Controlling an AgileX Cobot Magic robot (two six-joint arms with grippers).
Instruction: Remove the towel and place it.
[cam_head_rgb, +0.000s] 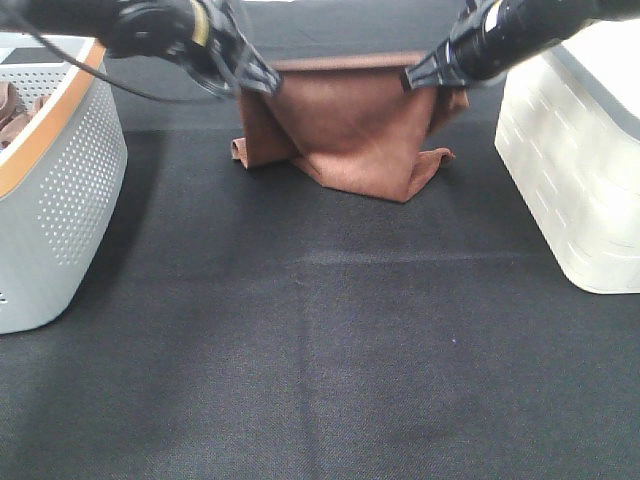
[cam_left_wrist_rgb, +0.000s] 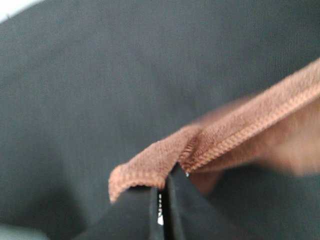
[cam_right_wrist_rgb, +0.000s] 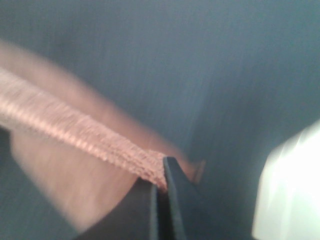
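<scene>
The rust-brown towel (cam_head_rgb: 350, 125) hangs stretched between my two grippers at the back of the black table, its lower edge crumpled on the cloth surface. My left gripper (cam_head_rgb: 268, 80) is shut on the towel's left top corner; the left wrist view shows the stitched hem (cam_left_wrist_rgb: 210, 140) pinched in the black jaws (cam_left_wrist_rgb: 162, 192). My right gripper (cam_head_rgb: 415, 78) is shut on the right top corner; the right wrist view shows the hem (cam_right_wrist_rgb: 100, 145) clamped at the fingertips (cam_right_wrist_rgb: 161, 180). No white tag shows.
A grey perforated basket with an orange rim (cam_head_rgb: 60, 190) stands at the left, with bunched brown cloths (cam_head_rgb: 12, 112) inside. A white basket (cam_head_rgb: 580, 160) stands at the right, also in the right wrist view (cam_right_wrist_rgb: 290, 190). Black table cloth (cam_head_rgb: 320, 350) lies in front.
</scene>
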